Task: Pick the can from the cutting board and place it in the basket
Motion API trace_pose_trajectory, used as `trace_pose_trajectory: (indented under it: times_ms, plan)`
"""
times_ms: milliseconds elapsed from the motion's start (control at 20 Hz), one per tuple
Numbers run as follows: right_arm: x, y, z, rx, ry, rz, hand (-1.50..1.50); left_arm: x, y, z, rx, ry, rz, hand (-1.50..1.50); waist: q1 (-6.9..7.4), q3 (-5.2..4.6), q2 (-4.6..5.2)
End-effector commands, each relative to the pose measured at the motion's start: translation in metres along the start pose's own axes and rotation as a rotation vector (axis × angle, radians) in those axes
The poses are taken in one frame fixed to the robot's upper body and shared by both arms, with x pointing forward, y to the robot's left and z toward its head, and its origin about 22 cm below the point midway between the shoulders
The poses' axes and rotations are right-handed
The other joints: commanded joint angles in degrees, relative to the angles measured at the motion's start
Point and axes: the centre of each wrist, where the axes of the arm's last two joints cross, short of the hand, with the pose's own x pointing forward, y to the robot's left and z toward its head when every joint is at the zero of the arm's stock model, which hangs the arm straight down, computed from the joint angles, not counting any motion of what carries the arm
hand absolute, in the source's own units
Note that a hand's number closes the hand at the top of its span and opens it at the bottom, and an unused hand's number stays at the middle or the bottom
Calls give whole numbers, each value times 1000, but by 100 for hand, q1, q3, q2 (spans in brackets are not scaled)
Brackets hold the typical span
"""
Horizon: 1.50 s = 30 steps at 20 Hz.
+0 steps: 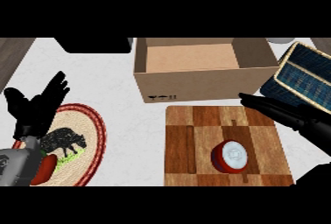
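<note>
A red can with a white lid [230,156] stands upright on the wooden cutting board [194,131], right of its middle. My right hand [284,113] lies over the board's upper right corner with fingers straight, pointing left, above and right of the can and apart from it. The blue woven basket [304,74] with a tan rim sits at the upper right, just beyond that hand. Over the plate at the left edge, my left hand [35,107] rests open with fingers up.
An open cardboard box [194,78] stands behind the cutting board. A round plate [84,131] with a red rim and a black animal figure lies at the left, with a red item [45,168] on it. A dark object [93,43] sits at the back left.
</note>
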Motion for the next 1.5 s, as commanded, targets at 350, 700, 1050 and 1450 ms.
trace_pose_trajectory:
  times_ms: [350, 700, 1050, 1450]
  plan:
    - [-40, 64, -46, 91, 78, 62, -150, -14, -1, -7, 7, 10, -7, 0, -29, -6, -2]
    - [-60, 53, -42, 145, 117, 85, -150, 4, 12, 9, 0, 8, 2, 0, -15, -6, -14]
    - [-59, 79, -37, 129, 82, 62, -150, -20, 5, 24, 17, 7, 4, 0, -27, -7, -18]
    - [-70, 94, -40, 165, 13, 24, -150, 0, 3, 15, 5, -12, -8, 0, -24, -6, -16]
